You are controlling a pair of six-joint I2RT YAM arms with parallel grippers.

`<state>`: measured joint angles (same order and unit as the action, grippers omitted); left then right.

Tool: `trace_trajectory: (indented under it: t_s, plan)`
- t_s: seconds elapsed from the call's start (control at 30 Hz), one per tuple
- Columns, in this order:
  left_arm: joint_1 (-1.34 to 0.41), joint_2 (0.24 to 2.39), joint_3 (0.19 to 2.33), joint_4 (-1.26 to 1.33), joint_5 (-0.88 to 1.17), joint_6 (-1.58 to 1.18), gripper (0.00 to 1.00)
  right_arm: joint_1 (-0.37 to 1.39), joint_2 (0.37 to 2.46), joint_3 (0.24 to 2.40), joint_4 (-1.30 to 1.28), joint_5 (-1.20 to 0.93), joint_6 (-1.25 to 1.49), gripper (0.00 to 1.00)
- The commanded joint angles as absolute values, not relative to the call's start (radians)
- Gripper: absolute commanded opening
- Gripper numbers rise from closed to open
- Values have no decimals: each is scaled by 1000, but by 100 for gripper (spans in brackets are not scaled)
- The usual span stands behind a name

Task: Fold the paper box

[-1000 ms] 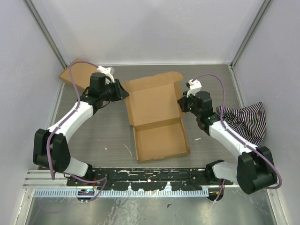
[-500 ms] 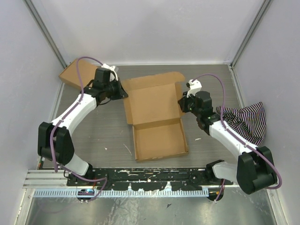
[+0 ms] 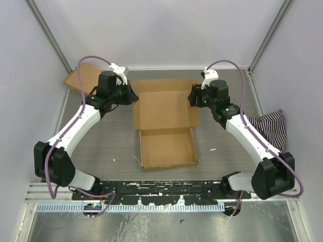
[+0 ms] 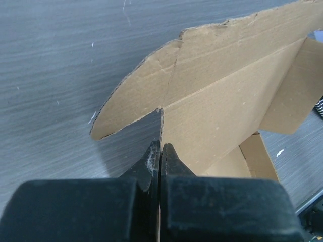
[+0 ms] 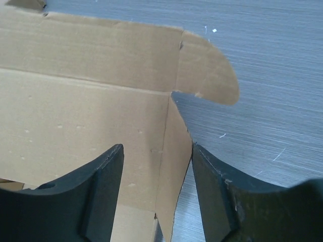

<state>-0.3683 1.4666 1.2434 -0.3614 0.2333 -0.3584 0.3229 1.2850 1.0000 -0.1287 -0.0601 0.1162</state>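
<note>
On the table (image 3: 101, 146), the paper box (image 3: 164, 126) lies open, lengthwise near-to-far.

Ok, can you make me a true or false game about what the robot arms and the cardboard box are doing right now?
1. The left gripper is pinching a side flap of the paper box. True.
2. The right gripper is squeezed shut on the cardboard. False: it is open, with the right side flap standing between its two sides.
3. The striped cloth lies on top of the paper box. False: it lies by the right wall, apart from the box.
4. The paper box has its lid open. True.
5. A second cardboard box sits in the far left corner. True.
</note>
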Motion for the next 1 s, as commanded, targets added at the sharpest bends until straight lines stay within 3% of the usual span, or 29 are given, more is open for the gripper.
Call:
trace_trajectory:
  t_s: [0.0,0.23,0.6,0.67,0.77,0.83,0.9,0.97]
  plan:
    - [-378,1392,1210,-256,233,-284,0,305,1298,1128,-229,-30,111,62]
    - [-392,1306,1105,-120,224,-237,0,291,1359,1247,-358,-50,75,62]
    - [-405,1278,1054,-44,241,-204,0,272,1379,1251,-390,-81,49,60]
    - [-406,1278,1051,-38,240,-205,0,271,1383,1256,-404,-113,39,53]
    - [-411,1278,1056,-44,237,-207,0,271,1405,1286,-449,-193,32,23]
    - [-417,1282,1066,-50,231,-207,0,271,1421,1306,-486,-210,39,10]
    - [-422,1292,1082,-71,225,-206,0,270,1433,1317,-511,-205,51,2]
    - [-427,1298,1102,-93,213,-205,0,271,1442,1327,-518,-182,69,1]
